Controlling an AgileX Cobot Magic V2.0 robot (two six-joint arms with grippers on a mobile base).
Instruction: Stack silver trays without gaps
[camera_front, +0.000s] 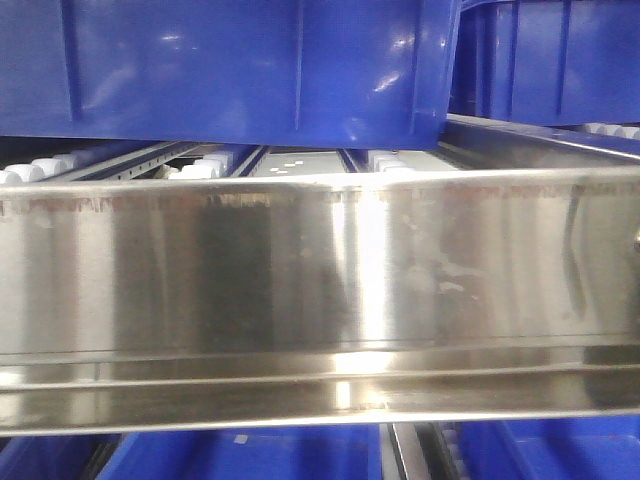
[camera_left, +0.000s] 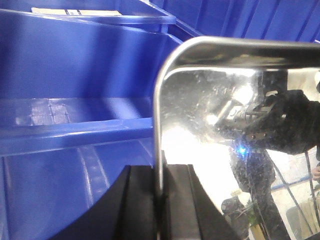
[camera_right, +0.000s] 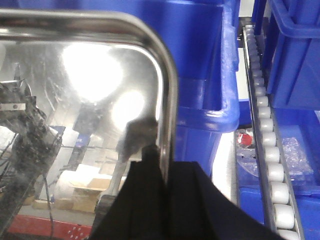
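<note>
– Two blue plastic crates (camera_front: 250, 70) above a long flat steel band (camera_front: 300, 260), front view.
– Wrists?
– Left gripper (camera_left: 161, 195) pinches the rim of the mirror-shiny rectangular steel tray (camera_left: 220, 105), before crates. Right gripper (camera_right: 167, 172) clamps a rim too, presumably the same tray's.

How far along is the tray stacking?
Done: no stack shows in any view. In hand: a tray held at its rim by the left gripper and the right gripper, both shut on it, crates behind. Left: seating it flush on another tray; none is visible.
</note>
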